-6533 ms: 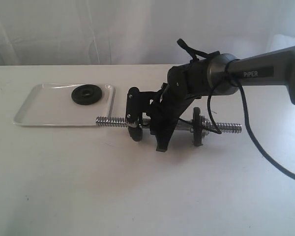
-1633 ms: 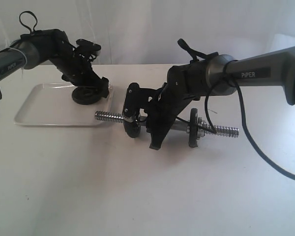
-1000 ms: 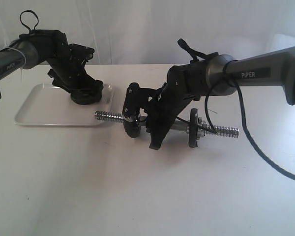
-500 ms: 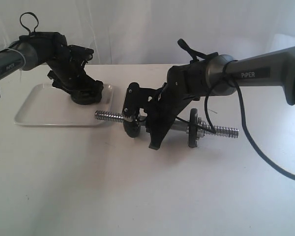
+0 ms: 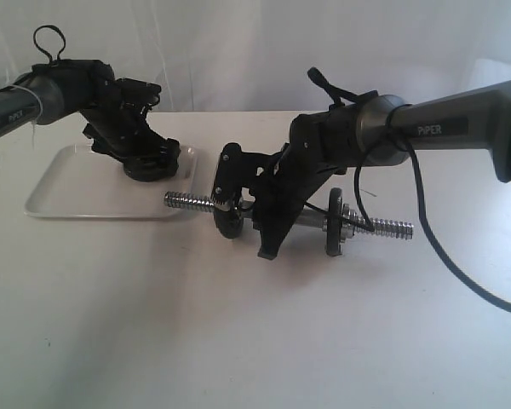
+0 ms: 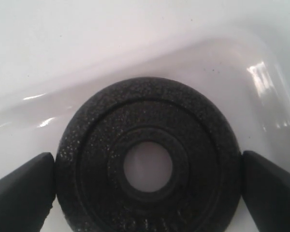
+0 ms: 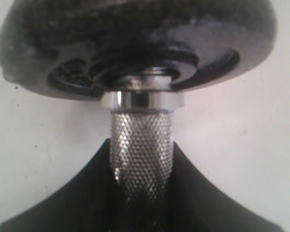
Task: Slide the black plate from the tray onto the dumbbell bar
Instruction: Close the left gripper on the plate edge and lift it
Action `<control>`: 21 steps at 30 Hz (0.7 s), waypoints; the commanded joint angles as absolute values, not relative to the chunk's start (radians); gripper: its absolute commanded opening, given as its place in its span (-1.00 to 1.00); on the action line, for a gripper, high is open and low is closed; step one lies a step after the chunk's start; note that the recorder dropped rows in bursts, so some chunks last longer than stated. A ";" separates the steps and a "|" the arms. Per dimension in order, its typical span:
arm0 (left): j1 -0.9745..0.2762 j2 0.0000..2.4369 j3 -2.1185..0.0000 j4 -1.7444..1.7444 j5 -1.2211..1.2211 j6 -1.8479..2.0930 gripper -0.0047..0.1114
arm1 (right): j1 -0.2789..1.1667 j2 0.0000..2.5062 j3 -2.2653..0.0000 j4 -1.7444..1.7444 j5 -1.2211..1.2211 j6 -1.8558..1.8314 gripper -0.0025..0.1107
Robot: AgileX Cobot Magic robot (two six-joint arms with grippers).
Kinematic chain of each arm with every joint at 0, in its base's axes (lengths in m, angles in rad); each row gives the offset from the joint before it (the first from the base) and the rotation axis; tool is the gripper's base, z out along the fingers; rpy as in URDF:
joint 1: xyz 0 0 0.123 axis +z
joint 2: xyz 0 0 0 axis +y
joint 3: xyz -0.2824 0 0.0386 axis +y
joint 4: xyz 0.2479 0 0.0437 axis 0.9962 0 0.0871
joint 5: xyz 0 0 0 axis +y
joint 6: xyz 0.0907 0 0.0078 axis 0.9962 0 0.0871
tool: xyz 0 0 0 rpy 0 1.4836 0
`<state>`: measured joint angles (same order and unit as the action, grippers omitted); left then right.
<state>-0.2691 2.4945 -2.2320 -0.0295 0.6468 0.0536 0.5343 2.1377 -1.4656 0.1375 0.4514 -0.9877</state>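
Observation:
The black plate [image 6: 147, 159] lies flat in the white tray [image 6: 217, 63], near the tray's right end [image 5: 68, 189]. My left gripper [image 5: 143, 162] is down over it, one finger [image 6: 21, 193] against each side of the rim, but it is open, not shut on the plate. In the exterior view the gripper hides most of the plate. My right gripper [image 5: 258, 220] is shut on the knurled middle of the chrome dumbbell bar [image 7: 141, 140], which lies level just above the table. The bar's bare threaded end [image 5: 183, 202] points toward the tray.
Two black plates sit on the bar: one [image 5: 228, 223] just left of my right gripper, seen close above a silver collar [image 7: 141, 99], and one [image 5: 336, 223] near the right threaded end [image 5: 396, 227]. A black cable [image 5: 460, 264] trails over the white table at right.
The left arm came into view, dropped over the plate in the tray and opened wide around its rim; it has hardly moved in the last half second. The right arm holds the bar still.

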 commanded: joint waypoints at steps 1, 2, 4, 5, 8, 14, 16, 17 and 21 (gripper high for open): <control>-0.268 2.502 -2.214 -0.027 0.667 0.052 0.89 | 0.540 2.120 -1.476 0.193 0.387 -0.964 -0.96; -0.268 2.502 -2.214 -0.027 0.660 0.052 0.79 | 0.540 2.120 -1.476 0.193 0.387 -0.964 -0.96; -0.268 2.502 -2.214 -0.025 0.668 0.052 0.27 | 0.540 2.120 -1.476 0.193 0.387 -0.964 -0.96; -0.268 2.502 -2.214 -0.025 0.683 0.052 -0.10 | 0.540 2.120 -1.476 0.193 0.387 -0.964 -0.96; -0.268 2.502 -2.214 -0.018 0.688 0.094 -0.92 | 0.540 2.120 -1.476 0.195 0.387 -0.964 -0.96; -0.268 2.494 -2.221 -0.018 0.689 0.094 -0.92 | 0.540 2.120 -1.476 0.194 0.383 -0.964 -0.96; -0.265 2.476 -2.224 -0.051 0.691 0.105 -0.92 | 0.540 2.120 -1.476 0.207 0.382 -0.938 -0.96; -0.261 2.467 -2.224 -0.076 0.694 0.118 -0.92 | 0.540 2.120 -1.476 0.212 0.377 -0.934 -0.96; -0.232 2.443 -2.224 -0.222 0.731 0.219 -0.92 | 0.540 2.120 -1.476 0.205 0.377 -0.938 -0.96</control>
<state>-0.2513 2.4771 -2.2256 -0.1194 0.6823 0.1637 0.5343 2.1393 -1.4656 0.1477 0.4437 -0.9716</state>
